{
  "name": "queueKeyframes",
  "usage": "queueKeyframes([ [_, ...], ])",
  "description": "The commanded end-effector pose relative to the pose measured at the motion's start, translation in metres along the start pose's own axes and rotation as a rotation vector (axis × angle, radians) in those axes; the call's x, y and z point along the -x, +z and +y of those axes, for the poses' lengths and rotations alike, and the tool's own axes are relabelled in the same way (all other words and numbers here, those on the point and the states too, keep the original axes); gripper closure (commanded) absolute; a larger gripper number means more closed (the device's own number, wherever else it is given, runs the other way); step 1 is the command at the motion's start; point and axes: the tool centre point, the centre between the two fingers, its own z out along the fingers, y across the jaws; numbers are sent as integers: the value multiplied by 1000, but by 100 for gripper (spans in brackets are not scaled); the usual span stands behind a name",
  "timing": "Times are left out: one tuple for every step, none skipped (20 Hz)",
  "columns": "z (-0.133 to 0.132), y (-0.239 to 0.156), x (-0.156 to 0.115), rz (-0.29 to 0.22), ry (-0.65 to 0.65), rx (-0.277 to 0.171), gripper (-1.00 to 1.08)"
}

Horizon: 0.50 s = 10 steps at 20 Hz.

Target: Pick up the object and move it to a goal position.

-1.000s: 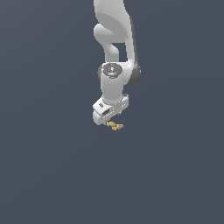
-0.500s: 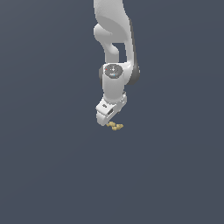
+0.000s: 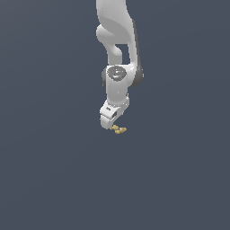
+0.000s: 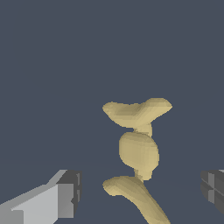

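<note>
**Gripper low over the object, fingers spread on either side**

Exterior view: white arm [image 3: 117, 42] comes down from the top of frame, wrist bent, gripper [image 3: 109, 122] at its lowest end. The object [image 3: 119, 130], a small yellow-tan lumpy thing, lies on the dark grey counter [image 3: 54, 179] right under the gripper tip, sticking out slightly toward the exterior view's right. The gripper body hides part of it from this angle. Contact between gripper and object can't be judged here; they look very close or touching.

Wrist view: the object [image 4: 138, 148] shows as three joined blobs in a chain: one wide flat lobe, one rounded middle lobe, one long lobe running out of frame. One of the fingers [image 4: 52, 199] is light grey with a darker pad; the other is only a dark grey edge at the frame border. Both are well apart from each other, with the object in the space between them. The gripper [image 4: 142, 192] is spread, not pinching anything. Neither finger touches the object in this view; there is a clear strip of counter between each pad and the blobs. The object sits nearer the middle of the gap than either finger.

Surroundings: only flat dark grey counter around the object in both views. Only thing blocking the line of sight is the gripper itself in the exterior view.
</note>
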Motion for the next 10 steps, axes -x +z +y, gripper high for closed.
queueKeyframes([
  [0, 3, 0, 0, 0, 0, -92],
  [0, 5, 0, 0, -1, 0, -92],
  [0, 8, 0, 0, -1, 0, -92],
  [-1, 11, 0, 0, -1, 0, -92],
  [-1, 16, 0, 0, -2, 0, -92],
  [-1, 20, 1, 0, -2, 0, -92],
  [-1, 26, 0, 0, -3, 0, -92],
  [-1, 31, 1, 0, -4, 0, -92],
  [-1, 36, 1, 0, -4, 0, -92],
  [-1, 40, 1, 0, -5, 0, -92],
])
